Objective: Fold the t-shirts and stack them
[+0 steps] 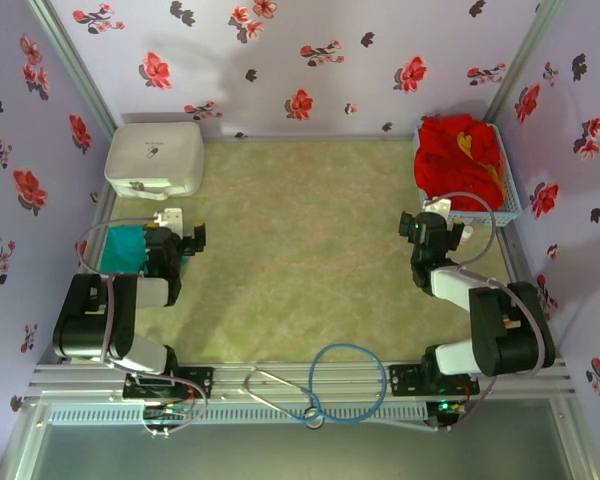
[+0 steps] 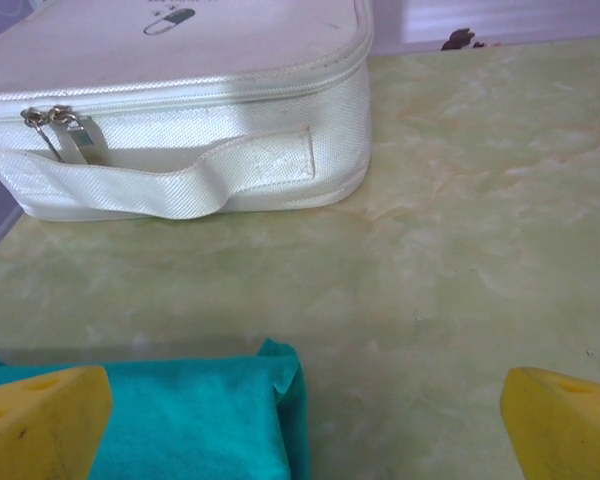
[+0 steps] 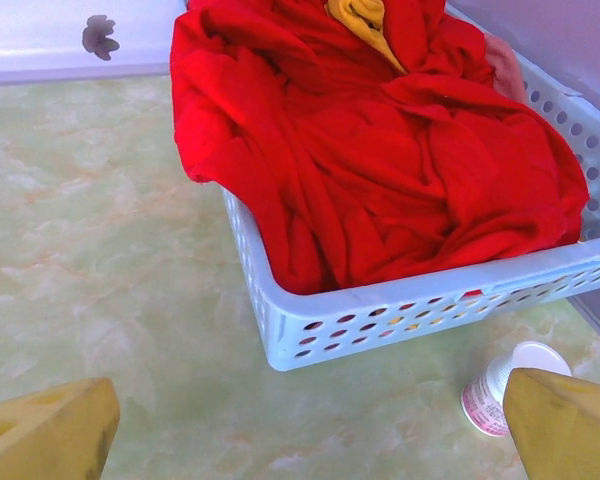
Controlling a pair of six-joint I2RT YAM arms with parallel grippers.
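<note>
Yellow fingertips (image 3: 42, 432) sit at both bottom corners of the right wrist view, far apart, so the right jaws are spread wide and hold nothing. Just ahead of them, and a bit to the right, is the light blue basket (image 3: 400, 315) with the red t-shirts (image 3: 380, 160) heaped inside. One has a yellow mark (image 3: 365, 18) near the back. That is the bit I care about: the cloth lies past the near wall of the basket, so I think the jaws must go up and over that wall, not straight in. The heap has no clear long side, it is all bunched up. One fold hangs over the left rim and looks like the easy place to pinch. A small white cup (image 3: 500, 388) lies on the worktop (image 1: 300, 260) just beside the basket, and I would not want to bump it. From above, the right arm (image 1: 480, 305) is bent at the elbow and points its wrist at the basket, so it is the near one. The left arm (image 1: 110, 320) is well across the worktop, with the left jaws spread wide too, over the folded teal t-shirt (image 2: 195, 425), near a white zip case (image 2: 180, 110).
</note>
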